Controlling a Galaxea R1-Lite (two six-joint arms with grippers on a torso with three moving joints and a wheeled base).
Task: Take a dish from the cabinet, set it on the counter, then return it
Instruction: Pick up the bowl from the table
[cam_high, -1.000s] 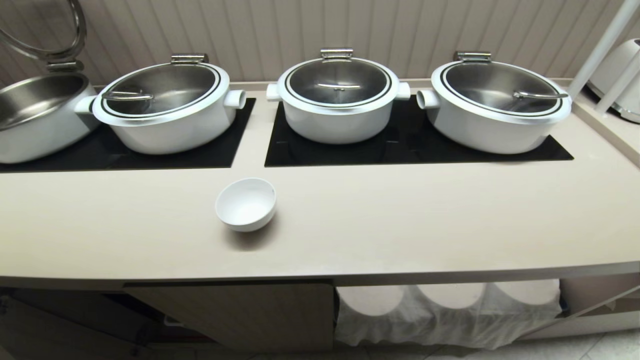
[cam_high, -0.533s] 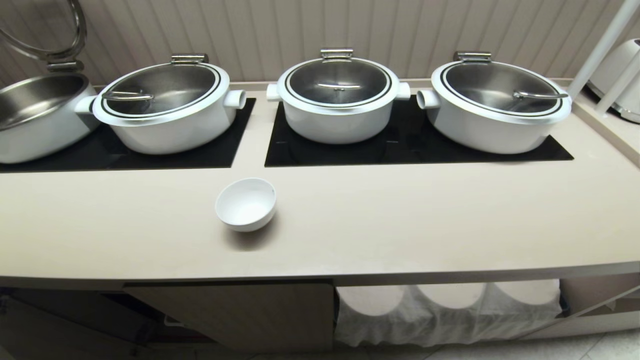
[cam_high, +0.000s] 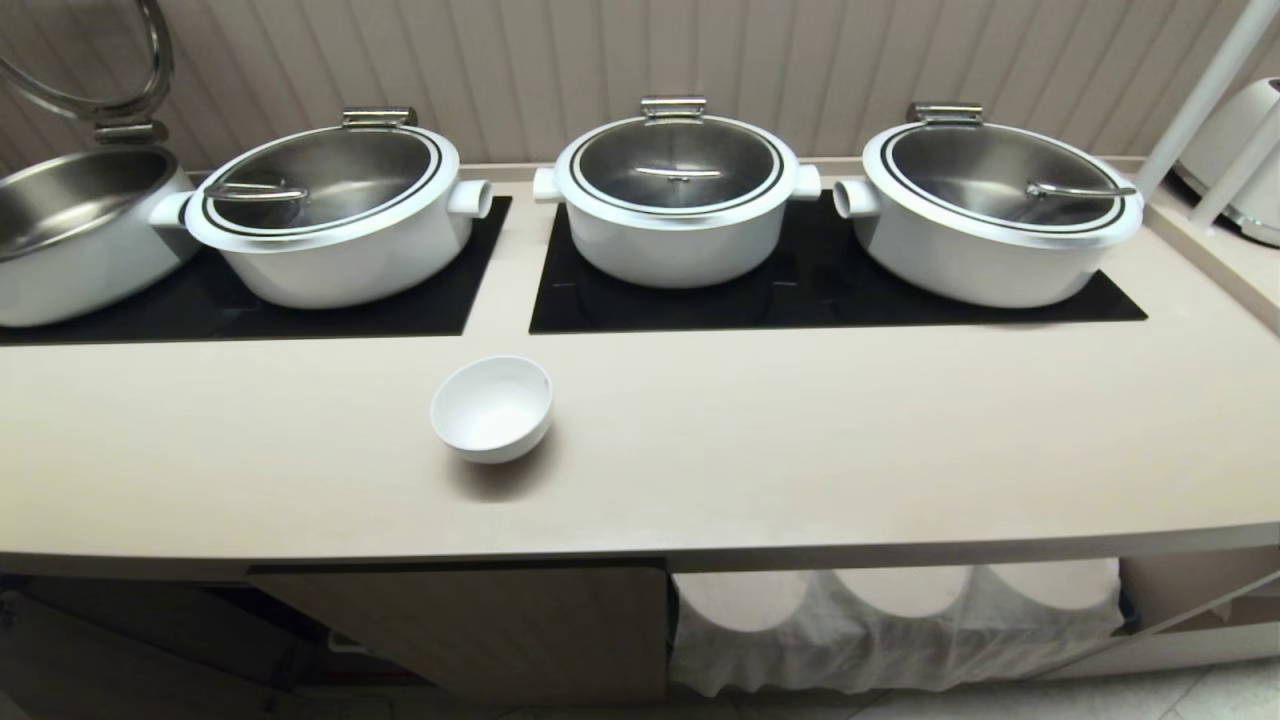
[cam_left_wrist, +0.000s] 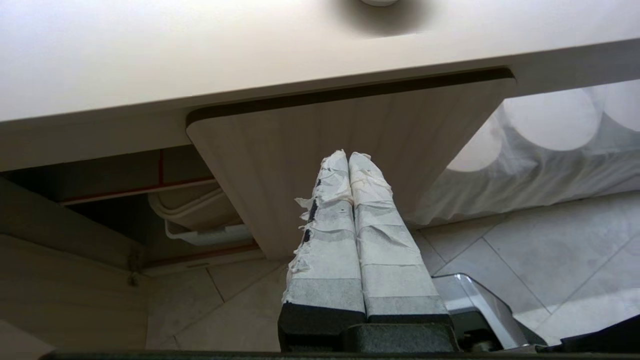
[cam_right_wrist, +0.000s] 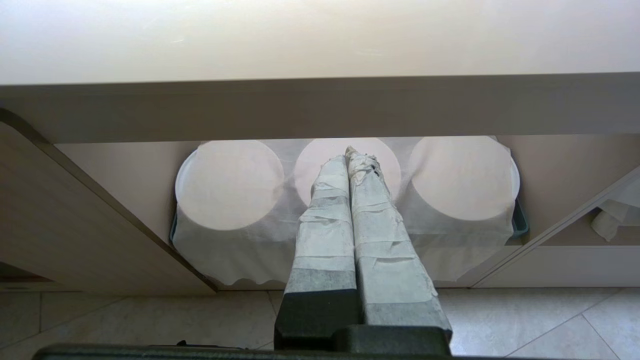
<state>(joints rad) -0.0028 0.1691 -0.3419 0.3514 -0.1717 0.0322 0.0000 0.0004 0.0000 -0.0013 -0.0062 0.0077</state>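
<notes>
The bowl (cam_high: 492, 408) stands upright on the counter (cam_high: 800, 450), back from its front edge, in front of the gap between the two black hob plates (cam_high: 830, 290). Nothing touches it. Four white pots (cam_high: 676, 200) with glass lids stand behind it on the plates. The left tool (cam_left_wrist: 348, 159) is below the counter edge, its taped fingers pressed together and empty, pointing at the open cabinet door (cam_left_wrist: 350, 125). The right tool (cam_right_wrist: 346, 155) is also closed and empty, low before three round stacks under a white cloth (cam_right_wrist: 230, 240).
</notes>
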